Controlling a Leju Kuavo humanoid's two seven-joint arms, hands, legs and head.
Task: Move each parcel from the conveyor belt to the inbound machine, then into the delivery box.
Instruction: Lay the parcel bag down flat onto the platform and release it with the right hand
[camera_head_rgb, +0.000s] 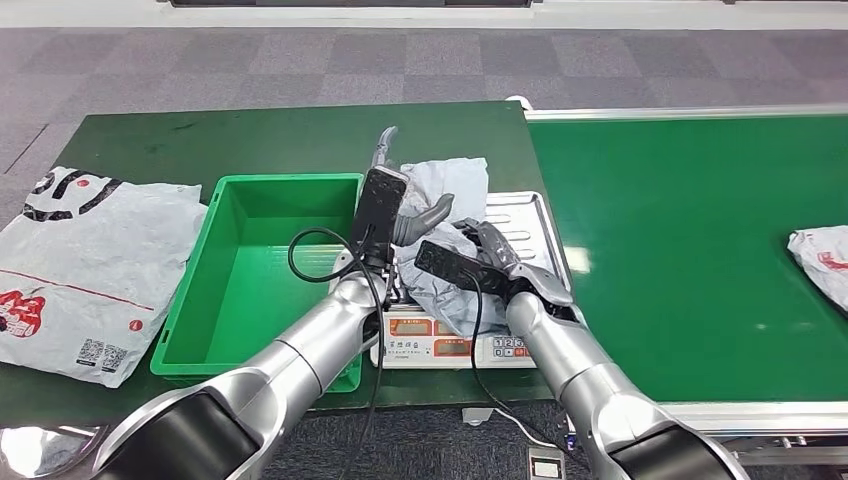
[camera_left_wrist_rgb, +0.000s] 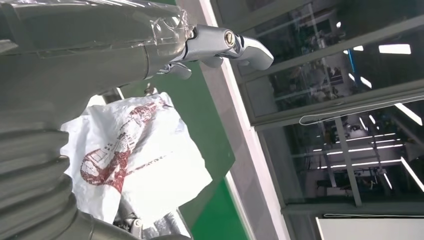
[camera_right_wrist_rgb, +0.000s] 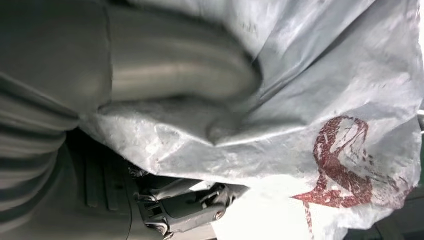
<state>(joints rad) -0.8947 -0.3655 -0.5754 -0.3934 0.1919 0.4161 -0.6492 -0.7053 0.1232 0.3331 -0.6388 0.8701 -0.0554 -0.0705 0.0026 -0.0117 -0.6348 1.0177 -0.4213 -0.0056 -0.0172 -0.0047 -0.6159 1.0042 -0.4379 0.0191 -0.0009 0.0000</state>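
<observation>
In the head view, a grey parcel (camera_head_rgb: 450, 200) sits crumpled on the scale (camera_head_rgb: 520, 215) at the centre of the counter (camera_head_rgb: 250, 140). The scale's steel tray shows at the parcel's 3 o'clock, and its display panel with buttons faces 6 o'clock.

The right hand (camera_head_rgb: 490, 255) touches the parcel from 5 o'clock, dark fingers sunk into the plastic. In the right wrist view the thumb presses into the grey film (camera_right_wrist_rgb: 300, 100), which bunches around it, and a red printed mark shows on the bag.

The left hand (camera_head_rgb: 400, 195) is at the parcel's 9 o'clock edge, with one finger raised toward 12 and the thumb lying against the bag. Whether it grips the parcel I cannot tell. In the left wrist view a silver finger (camera_left_wrist_rgb: 225, 45) sticks out straight, clear of the bag (camera_left_wrist_rgb: 140, 160).

A green bin (camera_head_rgb: 250, 270) stands just beside the scale at 9 o'clock. A large white bag (camera_head_rgb: 80, 270) with red and black print lies flat at the bin's 9 o'clock.

The green belt (camera_head_rgb: 680, 250) runs from the scale's 3 o'clock, and another parcel (camera_head_rgb: 822, 260) lies at its far 3 o'clock end, cut by the frame edge.
</observation>
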